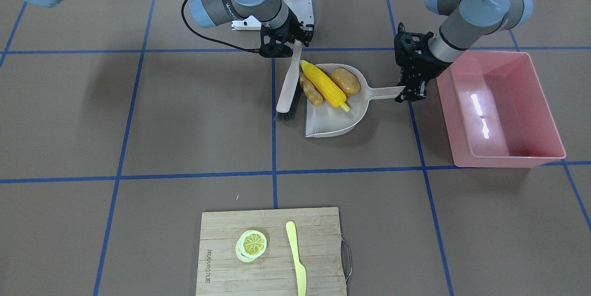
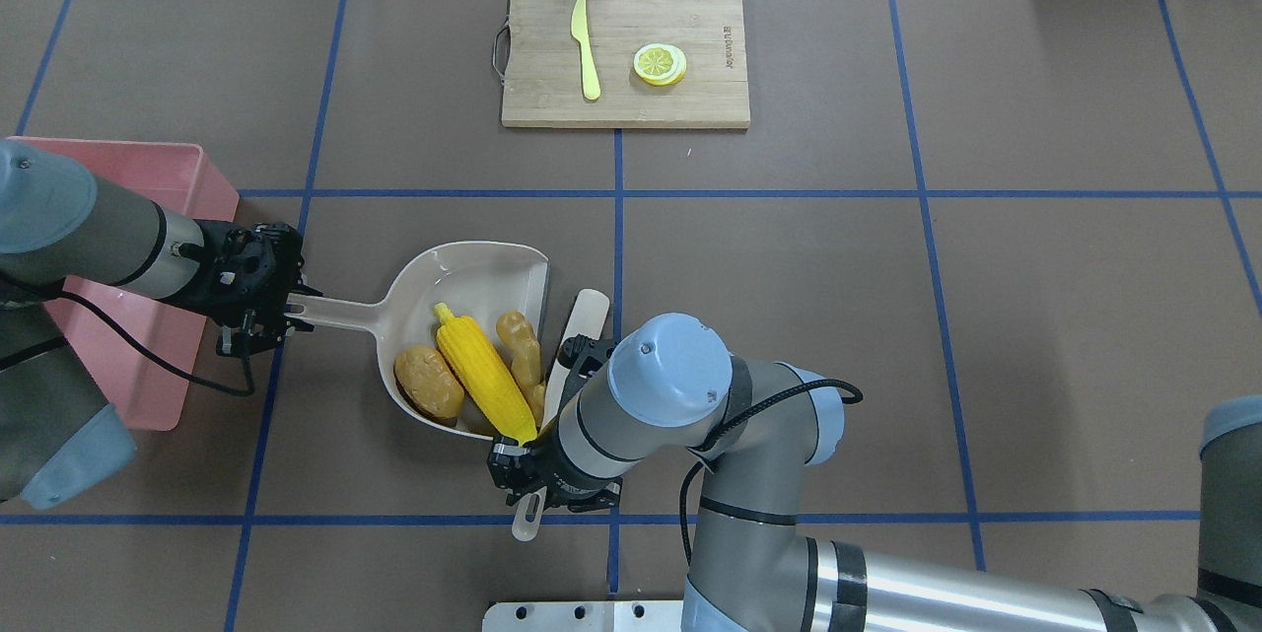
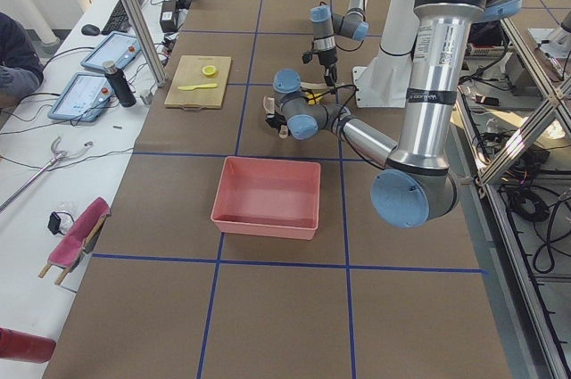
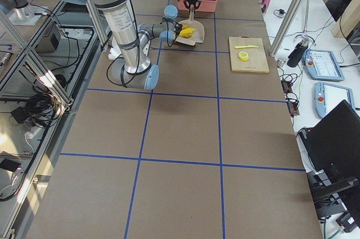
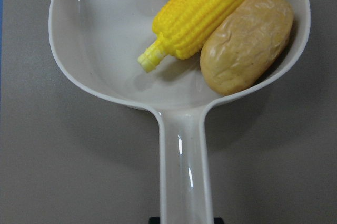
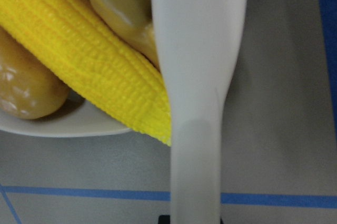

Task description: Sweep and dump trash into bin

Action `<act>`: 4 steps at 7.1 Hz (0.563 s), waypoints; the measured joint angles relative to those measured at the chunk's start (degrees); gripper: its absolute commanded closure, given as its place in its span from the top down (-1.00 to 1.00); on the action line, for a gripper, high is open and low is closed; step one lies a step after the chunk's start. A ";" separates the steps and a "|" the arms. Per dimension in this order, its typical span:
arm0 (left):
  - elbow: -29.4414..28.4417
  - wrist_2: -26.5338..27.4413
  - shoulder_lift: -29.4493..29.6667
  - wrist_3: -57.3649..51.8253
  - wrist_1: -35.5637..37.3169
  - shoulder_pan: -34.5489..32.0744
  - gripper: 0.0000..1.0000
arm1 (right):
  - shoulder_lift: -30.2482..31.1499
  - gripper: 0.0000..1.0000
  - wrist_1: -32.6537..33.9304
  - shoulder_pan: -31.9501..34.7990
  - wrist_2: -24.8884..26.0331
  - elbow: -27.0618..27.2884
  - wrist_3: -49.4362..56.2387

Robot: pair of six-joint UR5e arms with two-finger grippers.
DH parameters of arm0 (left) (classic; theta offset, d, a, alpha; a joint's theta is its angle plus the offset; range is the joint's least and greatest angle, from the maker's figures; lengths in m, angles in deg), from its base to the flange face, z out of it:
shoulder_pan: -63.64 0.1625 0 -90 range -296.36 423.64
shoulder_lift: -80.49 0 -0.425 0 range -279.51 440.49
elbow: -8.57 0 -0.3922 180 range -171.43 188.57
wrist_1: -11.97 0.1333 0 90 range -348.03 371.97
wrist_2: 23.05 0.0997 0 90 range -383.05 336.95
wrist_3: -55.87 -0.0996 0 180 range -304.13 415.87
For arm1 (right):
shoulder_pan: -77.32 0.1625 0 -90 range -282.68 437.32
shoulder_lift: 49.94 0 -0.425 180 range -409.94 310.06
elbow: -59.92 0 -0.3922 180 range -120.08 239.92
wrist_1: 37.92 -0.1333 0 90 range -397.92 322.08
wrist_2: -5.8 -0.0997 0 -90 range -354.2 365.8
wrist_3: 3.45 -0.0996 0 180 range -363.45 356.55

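My counter is a broad, matte brown sheet, cut into big squares by blue tape lines. The light is bright and even, and the shadows on the brown are soft. Along the side opposite me runs a white bench with two tablets lying on it, and a silver post stands at the counter's edge. Behind me is a metal frame, with black cables coiled on the floor under it. A dark monitor stands by the bench.

Overhead I look from high behind the left claw and right claw; the front camera faces back. Wrist cameras sit close, both sharing the corn.
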 measured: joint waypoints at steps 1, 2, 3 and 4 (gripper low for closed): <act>0.04 0.00 0.00 0.00 -0.02 0.02 -1.00 | -0.48 -1.00 -1.35 0.00 0.01 -0.52 -0.16; 0.06 0.00 0.00 -0.02 -0.06 0.02 -1.00 | -0.91 -1.00 -3.76 0.00 0.07 -1.52 -0.67; 0.07 0.00 -0.03 -0.06 -0.10 -0.02 -1.00 | -1.45 -1.00 -6.25 0.00 0.13 -2.78 -1.54; 0.08 0.00 -0.15 -0.08 -0.14 -0.05 -1.00 | -2.02 -1.00 -8.03 0.01 0.17 -3.59 -2.25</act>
